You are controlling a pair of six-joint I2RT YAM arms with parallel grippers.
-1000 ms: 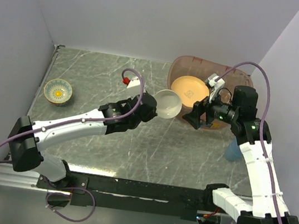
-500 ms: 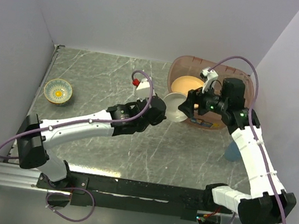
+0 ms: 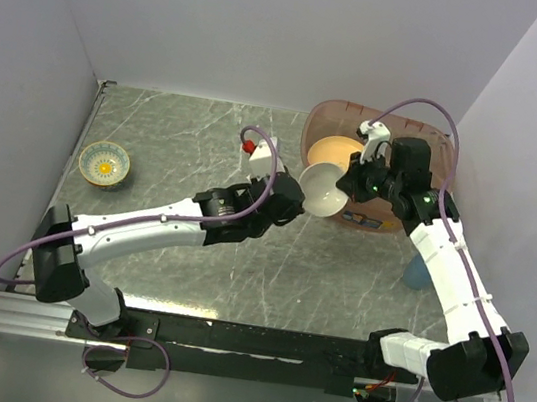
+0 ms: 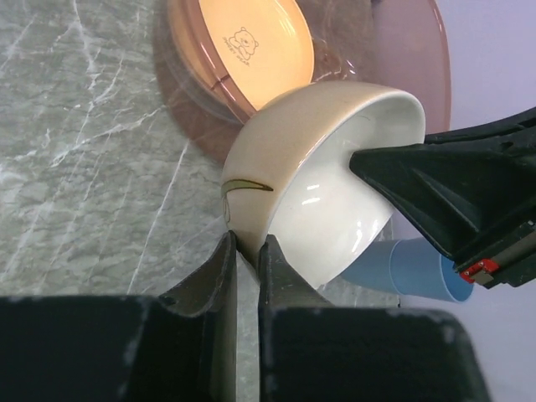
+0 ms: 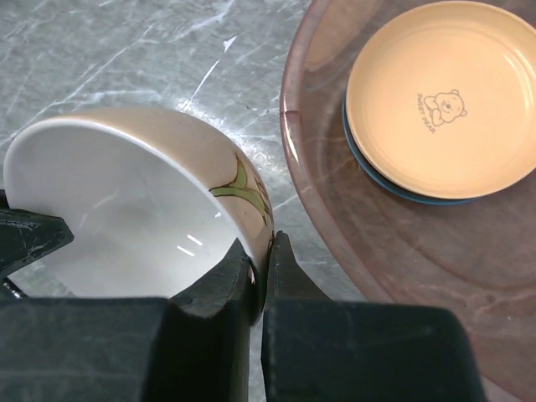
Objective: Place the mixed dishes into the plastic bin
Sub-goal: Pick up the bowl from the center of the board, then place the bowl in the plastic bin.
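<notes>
The patterned bowl sits far left on the table. The left gripper pinches the rim of the small cream bowl, which is held tilted just beside the plastic bin. The right gripper pinches the opposite rim. The yellow-orange plate lies inside the bin.

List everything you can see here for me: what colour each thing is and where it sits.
cream bowl: one, cream with a green-gold mark, held tilted just left of the bin
yellow-orange plate: one, bear print, lying in the bin, a dark blue edge showing under it
plastic bin: one, translucent pinkish-brown, far right of the table
patterned bowl: one, yellow centre, alone at the table's left side
light blue cup: one, table's right side, partly hidden by the right arm
table: one, grey marbled
left gripper: one, black, pinching the cream bowl's rim
right gripper: one, black, pinching the opposite rim
</notes>
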